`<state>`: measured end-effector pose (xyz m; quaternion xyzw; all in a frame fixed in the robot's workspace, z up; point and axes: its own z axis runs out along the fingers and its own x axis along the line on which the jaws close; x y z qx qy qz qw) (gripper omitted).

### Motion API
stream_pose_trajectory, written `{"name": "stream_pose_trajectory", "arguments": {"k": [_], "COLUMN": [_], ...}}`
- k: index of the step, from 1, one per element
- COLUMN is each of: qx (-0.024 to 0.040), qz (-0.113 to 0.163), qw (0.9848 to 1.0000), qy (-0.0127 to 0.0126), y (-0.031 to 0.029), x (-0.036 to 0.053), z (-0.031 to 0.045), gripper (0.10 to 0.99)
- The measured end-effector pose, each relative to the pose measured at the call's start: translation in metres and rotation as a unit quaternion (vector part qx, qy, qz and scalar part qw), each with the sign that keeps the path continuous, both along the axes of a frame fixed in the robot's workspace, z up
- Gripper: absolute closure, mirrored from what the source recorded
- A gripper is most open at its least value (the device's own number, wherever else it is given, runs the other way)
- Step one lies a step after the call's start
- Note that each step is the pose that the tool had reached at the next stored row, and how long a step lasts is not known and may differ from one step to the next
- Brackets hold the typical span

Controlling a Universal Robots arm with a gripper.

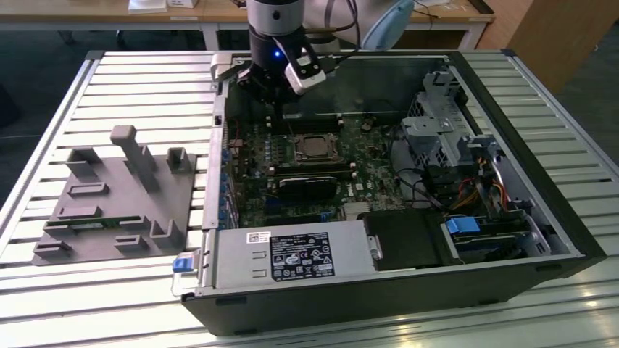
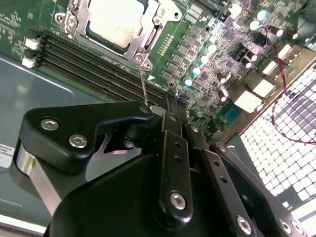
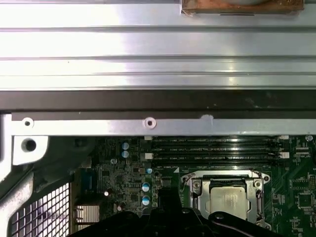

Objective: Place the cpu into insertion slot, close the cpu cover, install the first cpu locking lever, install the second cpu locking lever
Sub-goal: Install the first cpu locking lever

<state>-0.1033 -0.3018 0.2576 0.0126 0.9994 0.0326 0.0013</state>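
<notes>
Slatted table [image 1: 145, 80], computer case [image 1: 387, 308], hand [image 2: 157, 107] pinched shut on locking lever [image 2: 143, 84], cpu [image 2: 111, 19] seated, memory slots [image 2: 89, 64] alongside

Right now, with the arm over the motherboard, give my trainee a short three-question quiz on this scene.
1. True or false: the cpu is seated on the motherboard.
2. The cpu cover is: A) down flat around the cpu; B) tilted upright; C) missing altogether.
3. Fill in: a thin metal ____ rises from the cover's corner toward the gripper.
Key: 1 true; 2 A; 3 lever.
</notes>
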Motion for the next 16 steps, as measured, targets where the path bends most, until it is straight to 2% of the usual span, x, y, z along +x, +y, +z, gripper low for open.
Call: {"name": "stream_pose_trajectory", "arguments": {"k": [7,16], "qx": [0.0000,0.0000], "qz": [0.000,0.000], "qw": [1.0000,1.0000], "qy": [0.0000,0.0000], "y": [0.0041,0.0046], "x": [0.0000,0.0052], "z": [-0.0008,-0.0014], "gripper": [0.980,0.980]}}
